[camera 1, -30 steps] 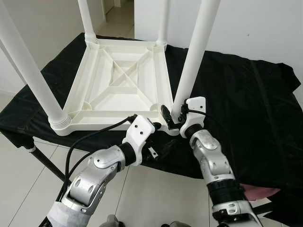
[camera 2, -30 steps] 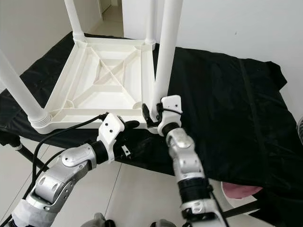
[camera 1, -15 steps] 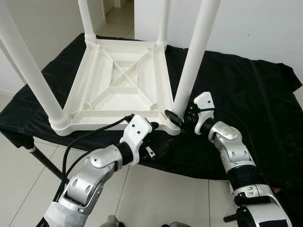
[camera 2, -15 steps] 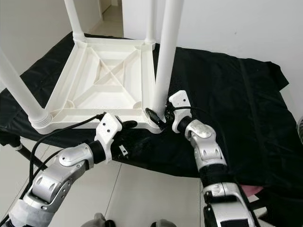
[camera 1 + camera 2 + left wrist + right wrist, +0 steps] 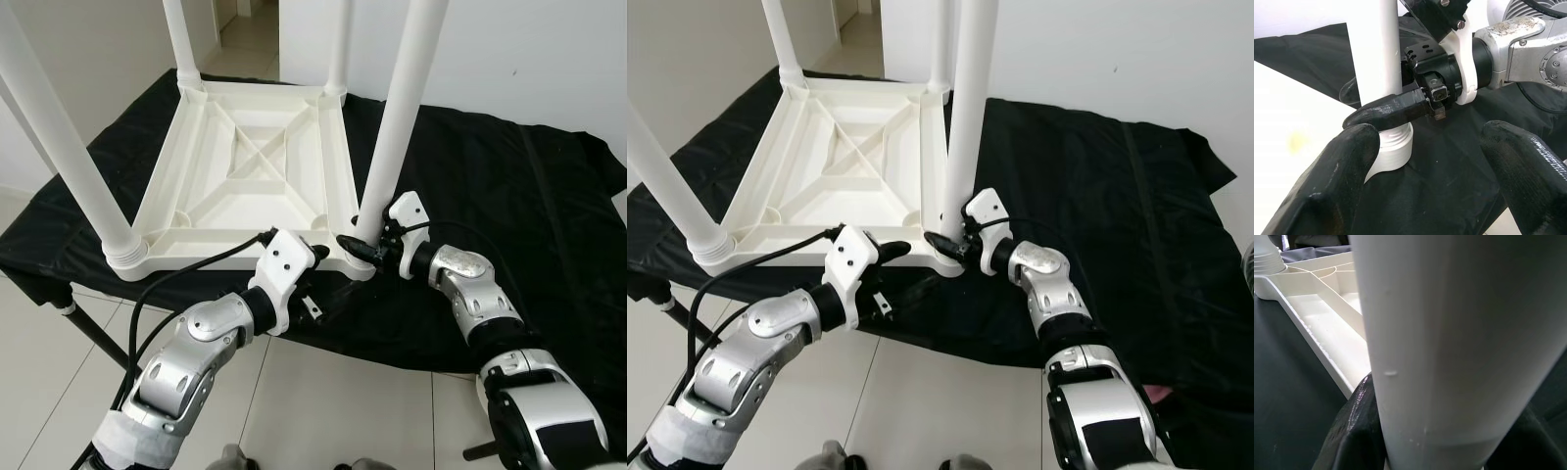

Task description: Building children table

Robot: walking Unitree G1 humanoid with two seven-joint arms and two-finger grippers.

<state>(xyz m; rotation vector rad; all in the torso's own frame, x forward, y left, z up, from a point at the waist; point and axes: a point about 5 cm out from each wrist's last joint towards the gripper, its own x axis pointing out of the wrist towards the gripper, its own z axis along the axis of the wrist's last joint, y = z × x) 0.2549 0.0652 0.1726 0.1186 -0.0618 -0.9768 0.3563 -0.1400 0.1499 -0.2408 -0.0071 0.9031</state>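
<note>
the white children's table (image 5: 245, 176) lies upside down on a black cloth (image 5: 509, 206), ribbed underside up, all four legs standing. the right gripper (image 5: 364, 245) is at the foot of the near right leg (image 5: 392, 137), one black finger lying across the front of it just above the threaded collar (image 5: 1393, 149); the other finger is behind the leg, so it looks clamped on the leg, though how firmly i cannot tell. the left gripper (image 5: 306, 284) hovers at the tabletop's near edge, fingers (image 5: 1342, 181) spread wide, nothing between them.

the risk, as i judge it: that leg may not be seated true in its socket. a turn or sideways pull this low could cross the thread or tip the leg, and with nothing bracing the top, the whole table could slide on the cloth toward the near edge. the left arm's cable (image 5: 186, 274) trails over the tabletop's rim and could snag there.

containers: none here; the hollow bays between the ribs hold nothing.
</note>
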